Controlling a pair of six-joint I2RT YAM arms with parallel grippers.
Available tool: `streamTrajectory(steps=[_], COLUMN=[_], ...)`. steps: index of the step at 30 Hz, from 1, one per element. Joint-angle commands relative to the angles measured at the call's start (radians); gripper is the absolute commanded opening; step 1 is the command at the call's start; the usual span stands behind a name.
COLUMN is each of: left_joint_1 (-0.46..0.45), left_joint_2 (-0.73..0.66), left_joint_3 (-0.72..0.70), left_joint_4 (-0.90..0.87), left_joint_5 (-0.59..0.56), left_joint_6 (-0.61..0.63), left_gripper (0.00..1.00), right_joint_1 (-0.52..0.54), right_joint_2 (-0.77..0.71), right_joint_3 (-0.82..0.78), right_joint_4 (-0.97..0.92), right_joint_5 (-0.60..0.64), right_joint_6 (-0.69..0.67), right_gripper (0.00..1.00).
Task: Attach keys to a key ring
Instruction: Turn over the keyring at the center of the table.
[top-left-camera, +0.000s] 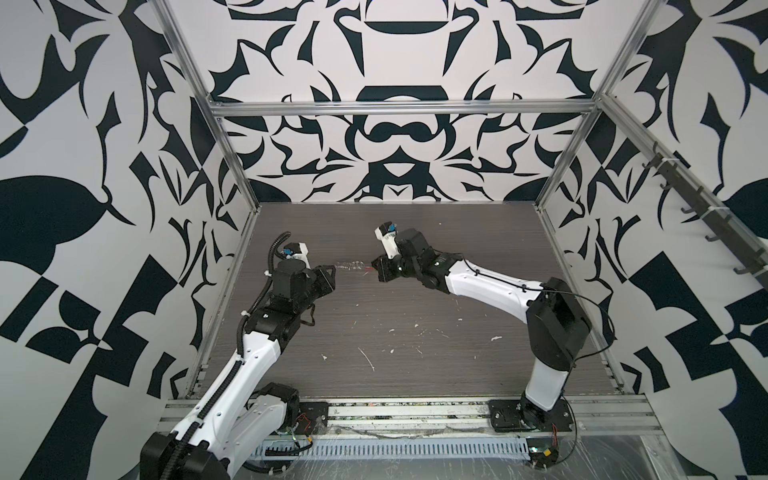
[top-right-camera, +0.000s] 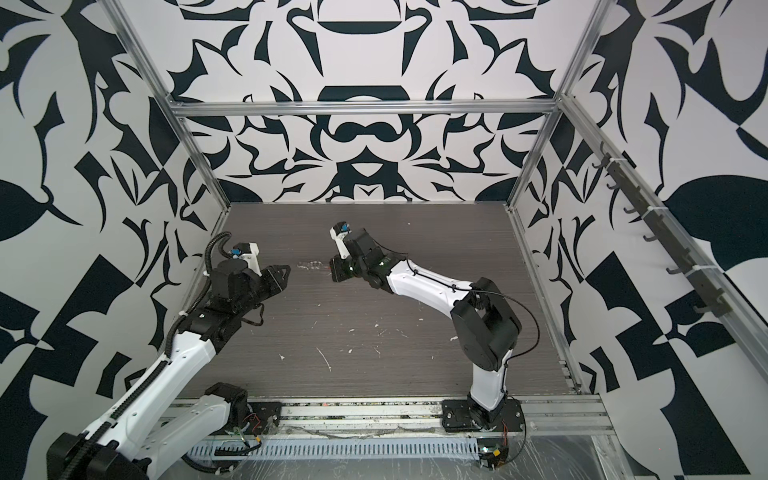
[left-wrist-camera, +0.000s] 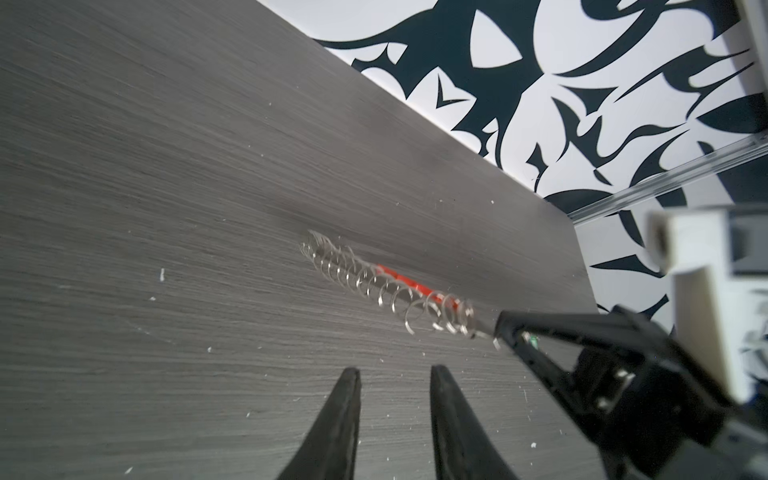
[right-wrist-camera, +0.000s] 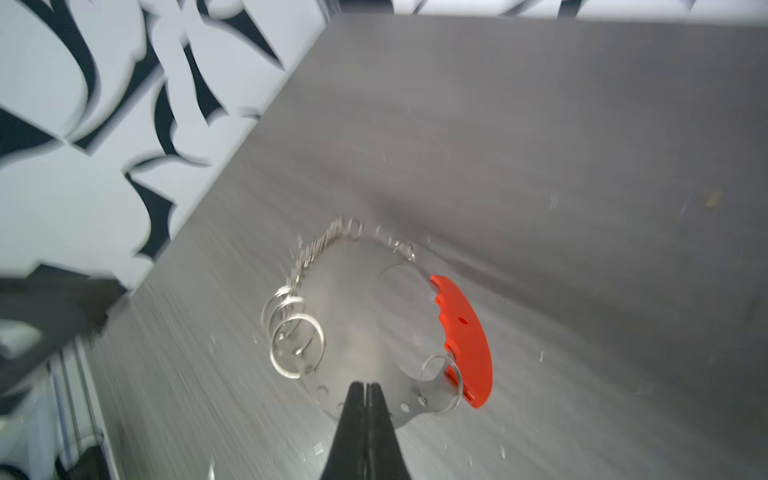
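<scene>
R gripper (right-wrist-camera: 365, 387) tight on key ring (right-wrist-camera: 467, 336); far end blurry

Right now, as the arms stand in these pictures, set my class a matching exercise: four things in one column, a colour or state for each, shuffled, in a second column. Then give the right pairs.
Column one
1. left gripper
2. right gripper
3. plastic segment
4. small rings

Column two
a. silver
b. shut on the key ring
c. red
d. open, holding nothing

Pairs: 1-d, 2-b, 3-c, 4-a
</scene>
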Motion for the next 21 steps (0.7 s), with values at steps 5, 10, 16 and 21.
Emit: streamTrajectory(steps=[5,10,16,21], left_joint_1=[0.002,-0.024,-0.116,-0.162], left_joint_2=[0.096,0.162,0.258,0.321], left_joint_3=[-0.109,-0.129,-0.09,-0.049], left_joint_4=[0.117,0.208,0.251,0.288], left_joint_5=[0.115,0.137,0.098,0.101], left_joint_6=[-0.038,-0.062,-0.041,-0.005], left_gripper=[0.31,0.3,0.3,0.31], right_joint_1=[-0.023,-0.066,-0.095,-0.122], right_joint_2=[-0.057,-0.104,-0.124,-0.132], right_joint_3=[-0.316,-0.463,-0.52,-0.527], right_joint_4=[0.109,0.218,0.288,0.276], right_joint_5=[-0.145,-0.133,-0.153,-0.154], right_joint_6=[-0.068,-0.068,-0.077,-0.103], right_gripper=[0.0,0.0,0.0,0.06])
